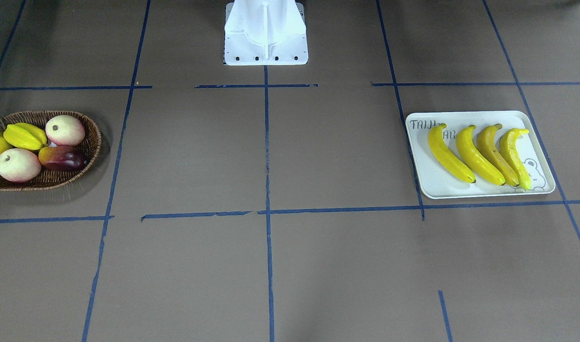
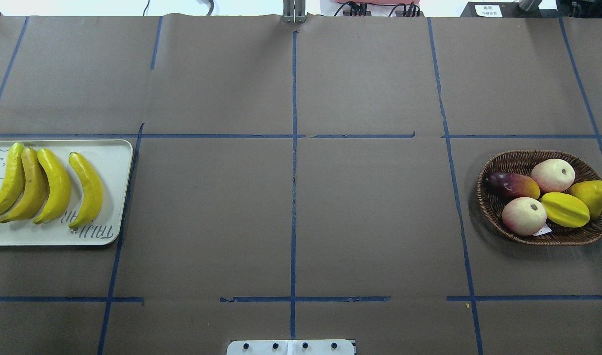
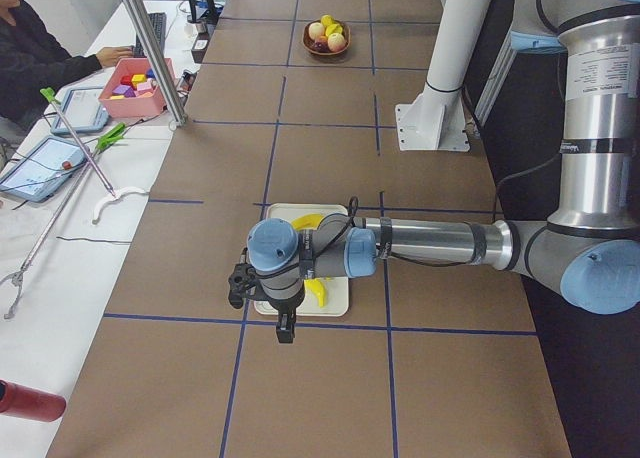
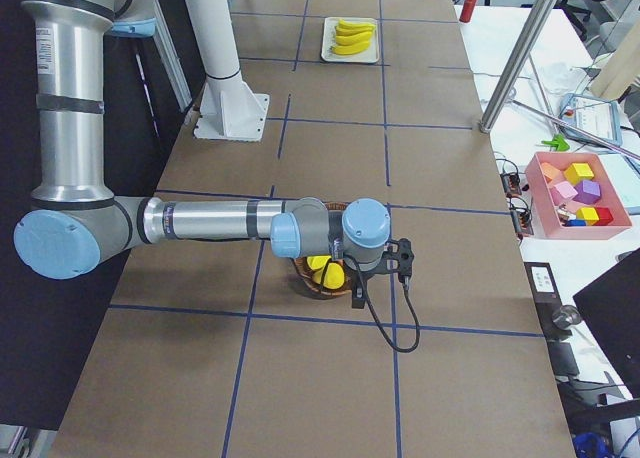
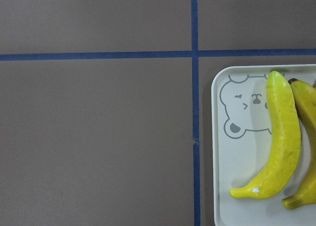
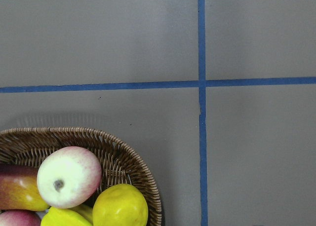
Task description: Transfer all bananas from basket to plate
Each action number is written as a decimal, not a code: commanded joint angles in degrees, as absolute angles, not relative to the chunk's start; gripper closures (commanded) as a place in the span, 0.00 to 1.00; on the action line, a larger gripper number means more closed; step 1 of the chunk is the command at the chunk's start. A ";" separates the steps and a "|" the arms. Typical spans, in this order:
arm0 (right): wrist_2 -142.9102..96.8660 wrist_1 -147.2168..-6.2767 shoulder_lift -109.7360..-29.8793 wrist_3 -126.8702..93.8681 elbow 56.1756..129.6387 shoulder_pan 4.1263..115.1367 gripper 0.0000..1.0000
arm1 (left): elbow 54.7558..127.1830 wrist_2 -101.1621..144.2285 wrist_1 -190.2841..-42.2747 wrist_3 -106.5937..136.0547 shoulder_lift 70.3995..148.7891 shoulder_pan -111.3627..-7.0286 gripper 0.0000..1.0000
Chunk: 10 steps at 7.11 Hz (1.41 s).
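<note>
Several yellow bananas [image 1: 477,156] lie side by side on the cream plate [image 1: 442,187], also in the overhead view [image 2: 56,185] on the plate [image 2: 113,167]. The left wrist view shows one banana [image 5: 284,137] beside the bear drawing. The wicker basket [image 2: 517,160] holds two peaches, a starfruit [image 2: 564,209], a mango and a pear; no banana shows in it. My left gripper [image 3: 286,330] hangs over the plate's edge, and I cannot tell whether it is open. My right gripper [image 4: 357,290] hangs over the basket [image 4: 320,288], and I cannot tell whether it is open.
The robot's white base [image 1: 266,33] stands at the table's middle back. A side bench beyond the table holds a pink box of blocks [image 4: 575,193], tablets and a metal post [image 3: 150,48]. An operator [image 3: 30,48] sits there. Blue tape lines cross the brown table.
</note>
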State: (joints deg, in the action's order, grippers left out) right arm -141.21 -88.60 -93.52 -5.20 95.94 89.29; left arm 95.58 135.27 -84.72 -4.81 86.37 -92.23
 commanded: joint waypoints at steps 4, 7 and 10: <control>-142.73 -93.78 -95.78 -5.10 95.45 95.43 0.00 | 95.54 135.35 -84.81 -3.08 87.01 -92.29 0.00; -141.24 -93.78 -95.28 -5.10 95.36 95.54 0.00 | 95.62 135.35 -84.81 -2.99 87.28 -92.20 0.00; -141.15 -93.34 -95.45 -5.10 95.45 95.71 0.00 | 95.54 135.35 -84.90 -3.08 87.36 -92.20 0.00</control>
